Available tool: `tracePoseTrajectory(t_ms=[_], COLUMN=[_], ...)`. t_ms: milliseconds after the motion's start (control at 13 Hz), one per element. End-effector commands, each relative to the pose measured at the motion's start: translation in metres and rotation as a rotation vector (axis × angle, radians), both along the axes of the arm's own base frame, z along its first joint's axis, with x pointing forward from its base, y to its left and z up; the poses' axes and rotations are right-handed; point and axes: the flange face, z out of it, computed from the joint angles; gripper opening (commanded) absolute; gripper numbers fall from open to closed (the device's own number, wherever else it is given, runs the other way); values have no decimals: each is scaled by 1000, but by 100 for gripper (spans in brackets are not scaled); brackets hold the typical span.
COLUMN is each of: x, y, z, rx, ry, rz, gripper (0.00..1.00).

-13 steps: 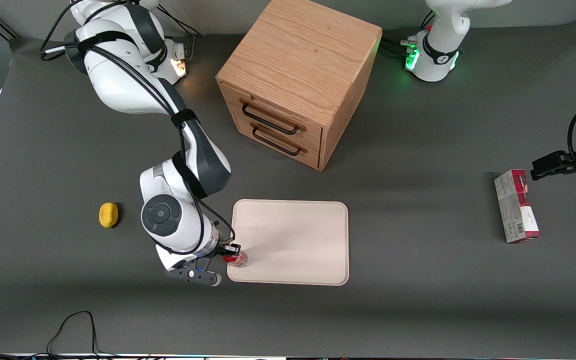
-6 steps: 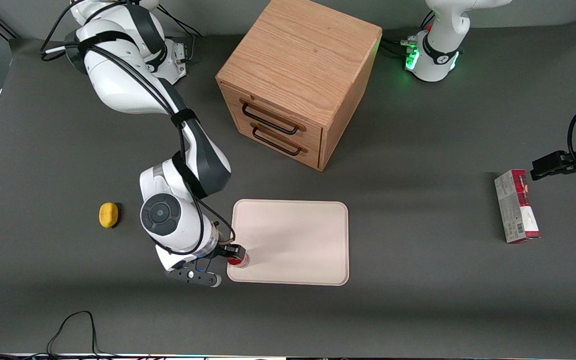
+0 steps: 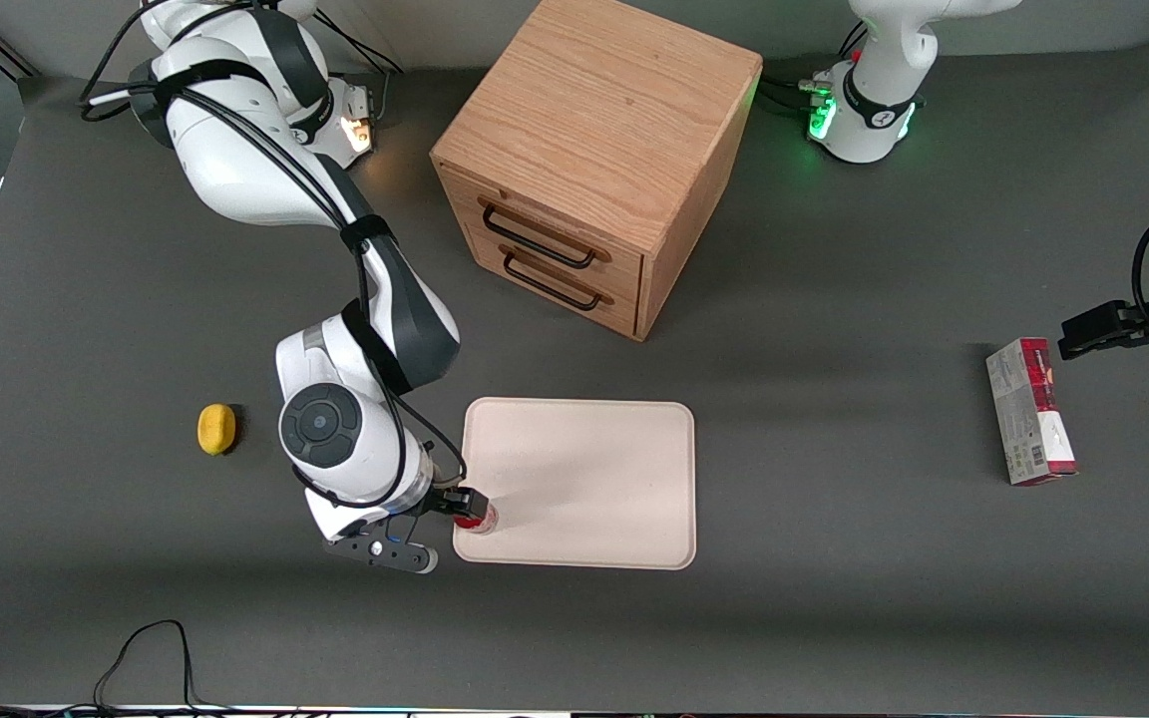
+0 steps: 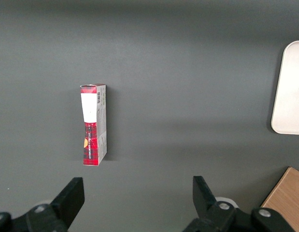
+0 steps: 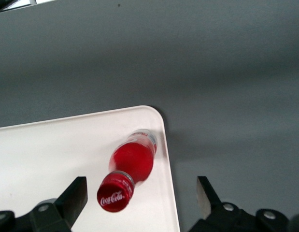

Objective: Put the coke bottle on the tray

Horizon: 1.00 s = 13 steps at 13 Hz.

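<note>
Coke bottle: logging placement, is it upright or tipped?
Upright: the coke bottle stands cap-up on the tray corner, the gripper open above it.

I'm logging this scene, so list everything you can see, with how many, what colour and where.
coke bottle: one, red, standing on the tray at its corner nearest the working arm, apart from the fingers.
tray: one, cream, on the table in front of the drawer cabinet.
drawer cabinet: one, light wood with two black handles, farther from the front camera than the tray.
carton box: one, red and white, toward the parked arm's end.
yellow object: one, toward the working arm's end.
gripper: one, black fingers, open above the bottle.
</note>
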Motion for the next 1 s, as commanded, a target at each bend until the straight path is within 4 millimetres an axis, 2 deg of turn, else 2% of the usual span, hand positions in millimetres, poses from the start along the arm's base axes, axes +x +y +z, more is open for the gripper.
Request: tracePoseTrajectory(t_ms=[0, 154, 308, 462, 923], x=[-10, -14, -35, -63, -160], y=[-30, -81, -128, -172, -273], z=[40, 60, 79, 103, 170], rx=[-45, -44, -23, -4, 52], ry=[56, 108, 143, 162, 135], rz=[56, 84, 141, 207, 287], gripper=[100, 100, 100, 100, 100])
